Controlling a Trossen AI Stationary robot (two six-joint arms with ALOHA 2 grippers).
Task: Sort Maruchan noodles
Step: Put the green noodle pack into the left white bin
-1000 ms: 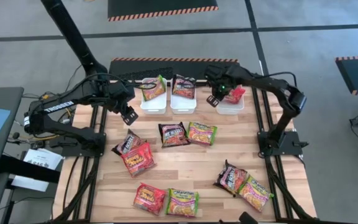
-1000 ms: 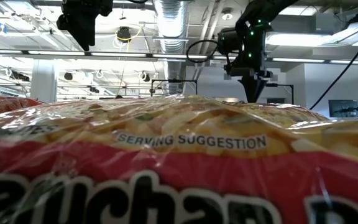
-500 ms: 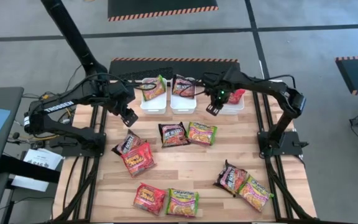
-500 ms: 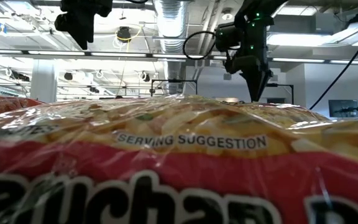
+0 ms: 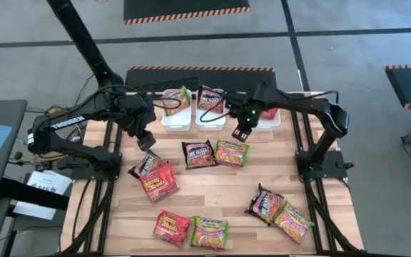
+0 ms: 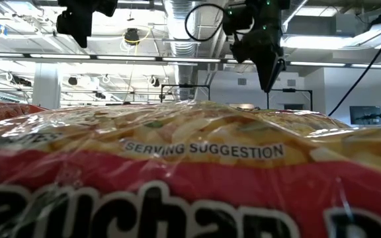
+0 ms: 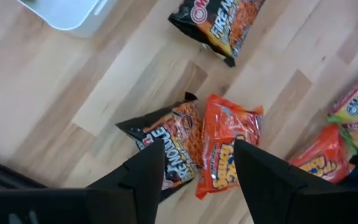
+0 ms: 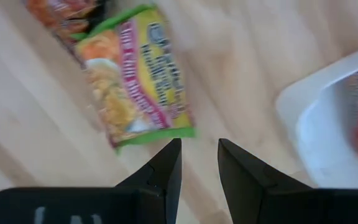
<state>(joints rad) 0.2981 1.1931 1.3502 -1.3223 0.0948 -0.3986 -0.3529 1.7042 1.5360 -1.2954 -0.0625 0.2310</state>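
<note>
Dark capitals "SERVING SUGGESTION" run across the crinkly red-and-yellow plastic ramen packet [image 6: 190, 192] filling the low view, above large partly cropped white letters "aruchan". In the left wrist view, a dark brown-black packet [image 7: 213, 22] reads "FIRE"; a green-yellow packet [image 7: 357, 107] reads "Maruchan".

Wood-plank table [image 5: 220, 193] = landmark. 3 white trays in a row along its far edge: left tray [image 5: 176, 118], middle tray [image 5: 210, 120], right tray [image 5: 265, 123]. Black keyboard [image 5: 164, 86] just beyond the trays, at far edge. Hazard-striped dark mat [image 5: 186, 10] on floor well beyond table. White paper [image 5: 40, 194] left of table, off the edge. Ceiling duct [image 6: 177, 20] in room behind.
</note>
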